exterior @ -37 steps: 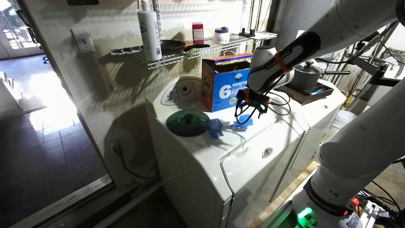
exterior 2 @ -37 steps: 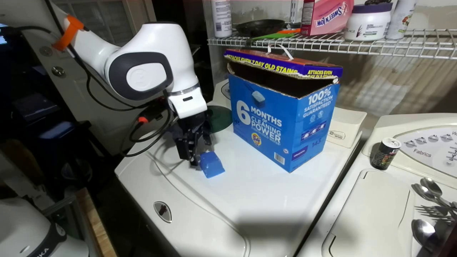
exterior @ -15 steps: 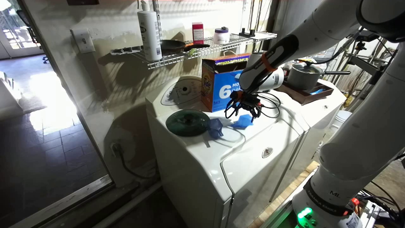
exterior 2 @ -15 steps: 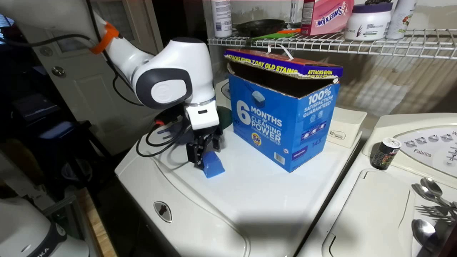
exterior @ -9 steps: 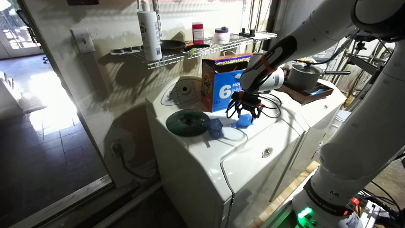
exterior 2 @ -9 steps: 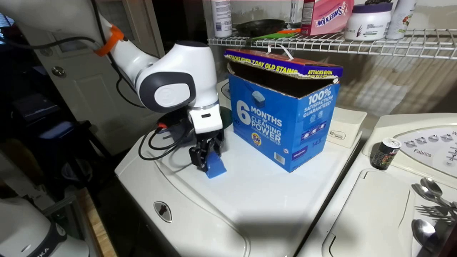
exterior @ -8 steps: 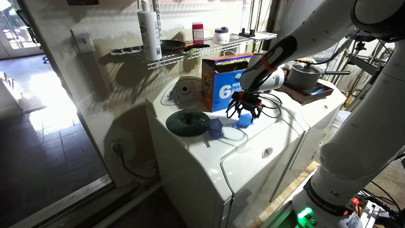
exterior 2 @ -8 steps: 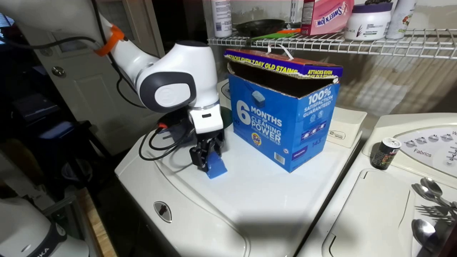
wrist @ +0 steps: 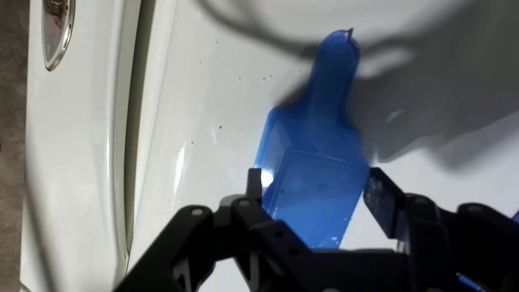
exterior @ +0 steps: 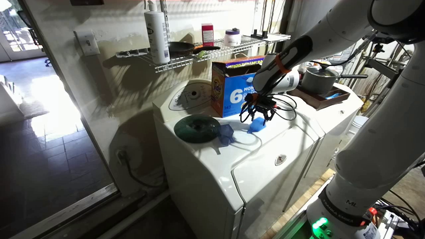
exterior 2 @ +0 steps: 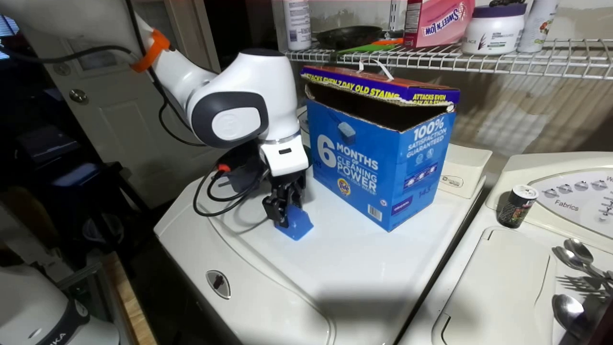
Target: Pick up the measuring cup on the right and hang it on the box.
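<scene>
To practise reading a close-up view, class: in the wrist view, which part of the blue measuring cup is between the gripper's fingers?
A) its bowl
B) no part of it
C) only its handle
A: the measuring cup has its bowl between the fingers, while its handle extends beyond the fingertips.

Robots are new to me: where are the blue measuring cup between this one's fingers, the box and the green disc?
Blue measuring cup (wrist: 318, 176): in the wrist view, on its bowl.
Box (exterior 2: 368, 151): in an exterior view, on its blue front.
Green disc (exterior: 197, 125): in an exterior view, on its centre.
</scene>
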Robot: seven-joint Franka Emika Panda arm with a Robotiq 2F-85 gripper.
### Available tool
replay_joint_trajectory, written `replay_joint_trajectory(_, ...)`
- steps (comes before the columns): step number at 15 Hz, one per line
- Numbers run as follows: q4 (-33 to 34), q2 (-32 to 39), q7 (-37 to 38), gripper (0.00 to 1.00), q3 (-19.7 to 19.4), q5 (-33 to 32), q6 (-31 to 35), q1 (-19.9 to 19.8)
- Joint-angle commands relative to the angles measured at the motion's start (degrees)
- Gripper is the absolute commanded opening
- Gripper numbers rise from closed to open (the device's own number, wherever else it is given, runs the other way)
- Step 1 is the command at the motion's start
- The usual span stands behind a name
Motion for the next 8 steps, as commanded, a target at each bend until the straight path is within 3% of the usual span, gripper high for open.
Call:
replay_joint_trajectory(1,2.07,1.24,-1.83,0.7,-1.3,-2.66,-1.49,0.52)
replay_joint_trajectory(4,2.77,1.77,-2.91,0.7,-1.96,-4.54,-1.88,0.34)
replay_joint_trajectory(8,3.36,2.59,-4.17,0.61,-2.7,-5.91,-1.94,0.4)
